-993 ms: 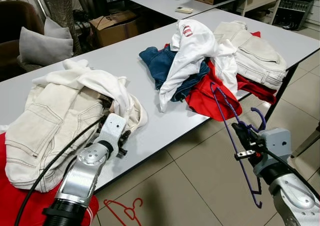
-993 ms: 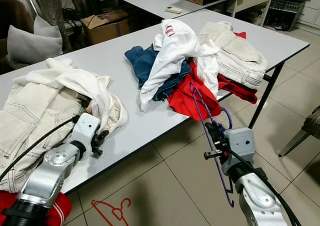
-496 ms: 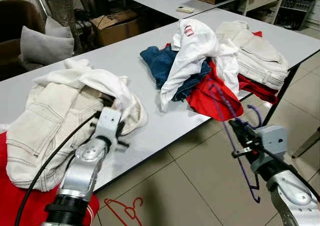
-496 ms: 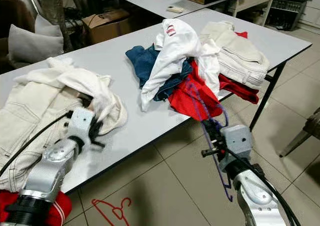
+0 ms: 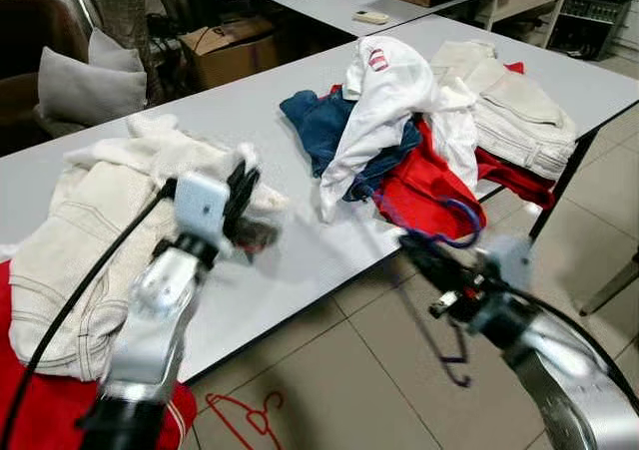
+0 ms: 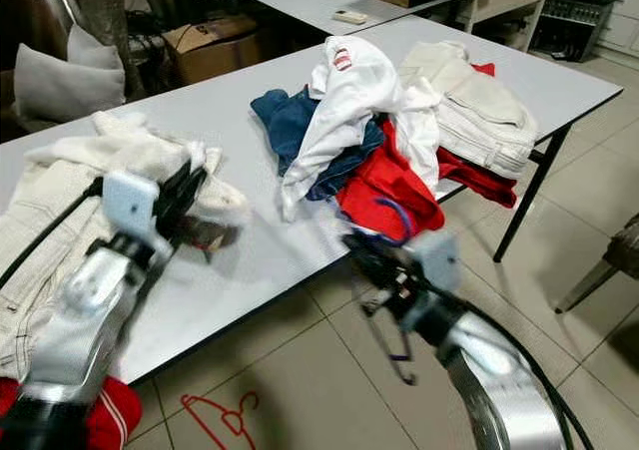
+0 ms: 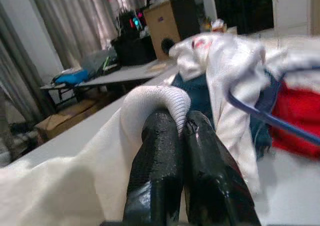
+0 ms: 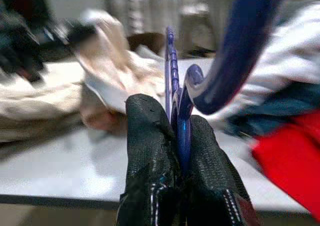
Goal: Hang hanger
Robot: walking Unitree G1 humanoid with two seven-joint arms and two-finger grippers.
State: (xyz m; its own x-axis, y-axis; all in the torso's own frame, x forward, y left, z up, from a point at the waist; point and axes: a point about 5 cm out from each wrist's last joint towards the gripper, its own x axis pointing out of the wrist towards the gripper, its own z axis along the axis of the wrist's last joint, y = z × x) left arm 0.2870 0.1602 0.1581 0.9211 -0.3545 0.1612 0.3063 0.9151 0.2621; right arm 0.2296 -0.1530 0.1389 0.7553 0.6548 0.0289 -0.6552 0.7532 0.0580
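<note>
The room is evenly and softly lit, with no hard glare. The long pale grey table (image 5: 300, 260) carries a faint sheen and soft shadows under the heaped clothes. In the 2 eye views both silver arms are smeared by motion blur, the right gripper (image 5: 424, 260) and its thin dark blue plastic hanger (image 5: 449, 232) most of all, while the background stays fairly sharp. In both wrist views the black fingers (image 8: 150, 151) are sharp and everything behind them is soft and blurred.

Right gripper (image 6: 371, 262), blurred, carries purple hanger (image 6: 397, 232) beside table (image 6: 270, 240).
</note>
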